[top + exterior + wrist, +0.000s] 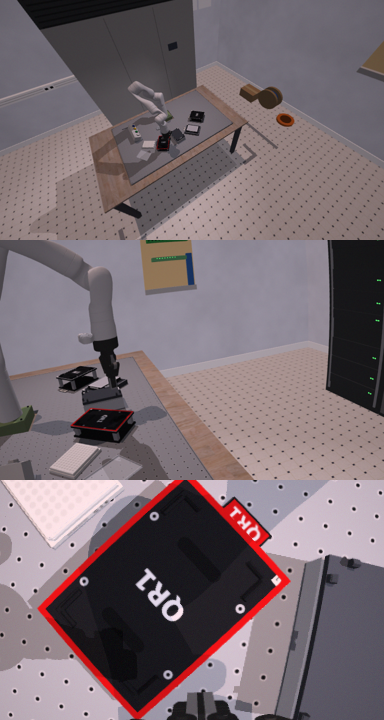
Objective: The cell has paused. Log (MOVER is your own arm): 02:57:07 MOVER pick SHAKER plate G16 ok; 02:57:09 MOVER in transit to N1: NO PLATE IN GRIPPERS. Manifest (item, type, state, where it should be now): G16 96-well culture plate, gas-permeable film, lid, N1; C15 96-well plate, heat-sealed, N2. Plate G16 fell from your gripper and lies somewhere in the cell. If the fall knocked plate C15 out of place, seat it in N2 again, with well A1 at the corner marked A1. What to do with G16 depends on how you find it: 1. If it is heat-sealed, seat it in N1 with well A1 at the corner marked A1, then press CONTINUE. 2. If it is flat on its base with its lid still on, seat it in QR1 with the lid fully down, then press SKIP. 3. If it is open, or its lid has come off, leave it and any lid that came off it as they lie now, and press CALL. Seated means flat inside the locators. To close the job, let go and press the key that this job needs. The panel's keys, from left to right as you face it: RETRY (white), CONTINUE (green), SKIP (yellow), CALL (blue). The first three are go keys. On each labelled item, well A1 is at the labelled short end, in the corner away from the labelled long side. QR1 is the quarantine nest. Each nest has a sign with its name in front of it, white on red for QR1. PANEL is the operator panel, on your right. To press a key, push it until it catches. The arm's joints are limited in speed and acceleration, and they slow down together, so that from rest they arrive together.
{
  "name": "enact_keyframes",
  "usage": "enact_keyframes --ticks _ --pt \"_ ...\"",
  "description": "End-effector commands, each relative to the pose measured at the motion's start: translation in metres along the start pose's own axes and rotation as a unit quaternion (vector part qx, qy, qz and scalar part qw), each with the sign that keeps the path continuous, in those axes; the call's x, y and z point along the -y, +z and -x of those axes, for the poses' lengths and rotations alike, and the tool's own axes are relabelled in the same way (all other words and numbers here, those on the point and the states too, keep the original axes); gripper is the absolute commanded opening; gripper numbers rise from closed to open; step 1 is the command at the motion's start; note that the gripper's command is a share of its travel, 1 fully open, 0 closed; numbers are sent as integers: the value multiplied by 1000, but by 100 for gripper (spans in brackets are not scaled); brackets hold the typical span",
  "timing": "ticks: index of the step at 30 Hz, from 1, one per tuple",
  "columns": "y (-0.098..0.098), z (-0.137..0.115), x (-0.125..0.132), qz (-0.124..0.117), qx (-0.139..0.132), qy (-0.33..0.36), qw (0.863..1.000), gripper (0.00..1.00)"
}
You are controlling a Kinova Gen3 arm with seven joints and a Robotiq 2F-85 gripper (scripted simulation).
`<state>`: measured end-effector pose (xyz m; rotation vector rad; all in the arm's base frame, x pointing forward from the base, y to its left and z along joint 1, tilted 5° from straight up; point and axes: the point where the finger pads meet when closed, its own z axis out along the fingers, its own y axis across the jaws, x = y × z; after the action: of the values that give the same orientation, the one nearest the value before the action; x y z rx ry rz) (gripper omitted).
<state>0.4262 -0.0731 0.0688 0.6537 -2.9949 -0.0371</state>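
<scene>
White arm [99, 302] bent down, gripper [113, 384] shut, empty

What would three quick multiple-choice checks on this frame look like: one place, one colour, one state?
1. Relative to the white plate, the clear lid lies: A on top of it; B beside it on the mat; C in a nest.
2. The QR1 nest has a border that is: A red; B blue; C green.
3. The gripper is: A open; B shut on a plate; C shut, empty.

B: the lid lies flat next to the plate.
A: the red rim shows in the wrist view.
C: the fingers are together with nothing between them.
</scene>
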Motion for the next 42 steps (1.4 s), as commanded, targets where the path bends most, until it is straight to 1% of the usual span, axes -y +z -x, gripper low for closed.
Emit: enact_keyframes --ticks 1,8,10,12,13,16,31,33,42 --pt "-1 -6 10 0 1 6 1000 10" --pt "-1 -19 30 0 1 6 1000 10" --pt "-1 -19 30 0 1 6 1000 10" --pt "-1 -24 34 0 1 46 999 10" --pt "-1 -27 36 0 1 47 999 10" --pt "-1 -30 37 0 1 47 999 10" --pt "-1 -72 64 0 1 47 999 10" --pt "-1 -72 64 0 1 47 999 10" --pt "-1 -97 80 0 1 47 999 10"
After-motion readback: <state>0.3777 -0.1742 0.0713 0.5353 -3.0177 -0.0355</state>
